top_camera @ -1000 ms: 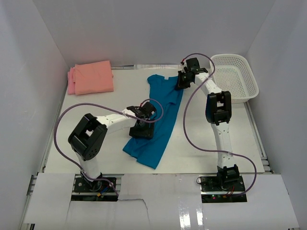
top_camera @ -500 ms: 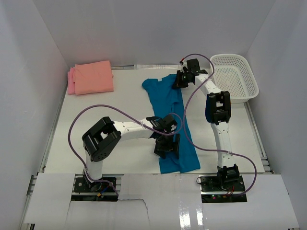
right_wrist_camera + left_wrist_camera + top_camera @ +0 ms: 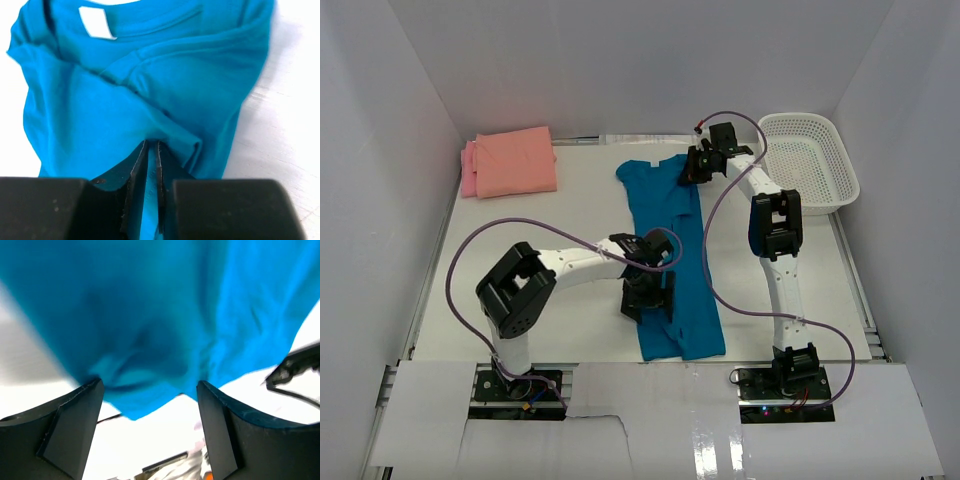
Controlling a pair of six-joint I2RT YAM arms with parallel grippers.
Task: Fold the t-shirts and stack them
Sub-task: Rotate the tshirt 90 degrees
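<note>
Since half a second ago the left gripper (image 3: 648, 297) has shifted left. The near end of the teal tee (image 3: 686, 270) has swung left with it. The right gripper (image 3: 694, 168) is where it was.

Top view: the teal tee lies on the table (image 3: 520, 260) as a long narrow strip, collar end far, hem end near the arm bases. The left gripper sits over the strip's left edge, in its nearer half. The right gripper is at the strip's far right corner, by the shoulder. The salmon tee (image 3: 515, 160) lies folded in the far left corner on top of the pink tee (image 3: 468, 172), whose edge shows at its left. Both are well apart from the teal tee. The basket (image 3: 847, 170) stands at far right, beyond the right arm.

Left wrist view: blurred. The fingers (image 3: 70, 425) stand widely spread. Teal cloth fills the frame beyond them, and its loose edge dips between the tips, unclamped. Whether it touches either finger cannot be told.

Right wrist view: the fingers (image 3: 137, 165) are pressed nearly together, pinching a raised fold of the teal tee. A thin sliver of teal shows in the slit between them. The white label (image 3: 97, 22) sits at the collar, upper left, well apart from the pinch.
</note>
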